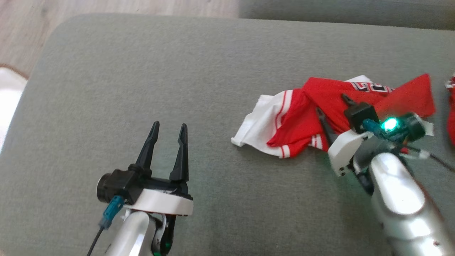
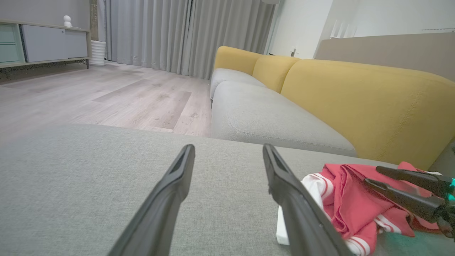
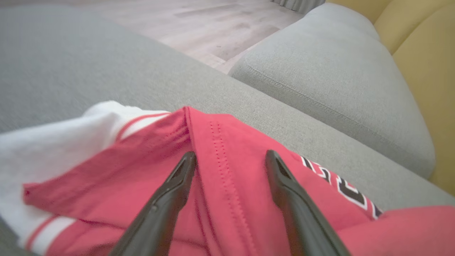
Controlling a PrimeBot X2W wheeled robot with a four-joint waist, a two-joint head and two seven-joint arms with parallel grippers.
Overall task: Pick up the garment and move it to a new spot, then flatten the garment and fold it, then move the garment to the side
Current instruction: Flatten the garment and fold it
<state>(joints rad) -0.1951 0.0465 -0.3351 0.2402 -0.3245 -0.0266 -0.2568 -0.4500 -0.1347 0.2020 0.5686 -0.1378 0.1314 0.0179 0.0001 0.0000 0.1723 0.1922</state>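
A crumpled red and white garment (image 1: 320,113) with black lettering lies bunched on the grey cushion (image 1: 177,89), right of centre. My right gripper (image 1: 332,103) hovers over its red middle, fingers spread wide and open, with a stitched fold of the garment (image 3: 227,170) between them but not pinched. The left wrist view catches the garment (image 2: 348,206) at lower right with the right gripper's fingers (image 2: 408,199) above it. My left gripper (image 1: 168,128) stands open over bare cushion, well left of the cloth, holding nothing.
Another bit of red cloth (image 1: 451,110) shows at the right edge. Beyond the cushion's far edge are wooden floor (image 2: 106,92) and a grey and yellow sofa (image 2: 320,99). A pale rug (image 1: 9,92) lies at far left.
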